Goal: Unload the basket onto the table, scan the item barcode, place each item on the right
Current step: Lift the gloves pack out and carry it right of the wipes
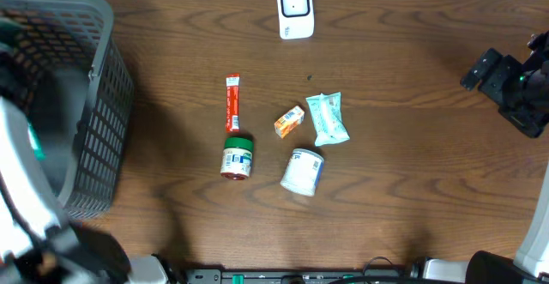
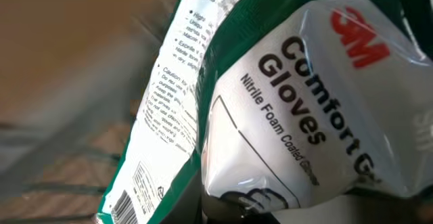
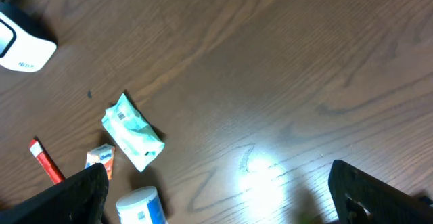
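A white 3M Comfort Gloves package (image 2: 318,102) fills the left wrist view, pressed right up against my left gripper (image 2: 270,214), which is shut on its lower edge. Beside it is a green-edged white panel (image 2: 169,116) with small print and a barcode (image 2: 122,205) at the lower left. In the overhead view the left arm is a blur over the grey basket (image 1: 99,104), and the package is hidden there. The white scanner (image 1: 294,9) stands at the table's far edge. My right gripper (image 3: 223,204) hangs open over bare wood at the right side (image 1: 506,82).
On the middle of the table lie a red stick packet (image 1: 232,102), a green-lidded jar (image 1: 238,156), a small orange box (image 1: 289,121), a teal wipes pack (image 1: 328,117) and a white tub (image 1: 303,172). The tall basket takes up the left edge.
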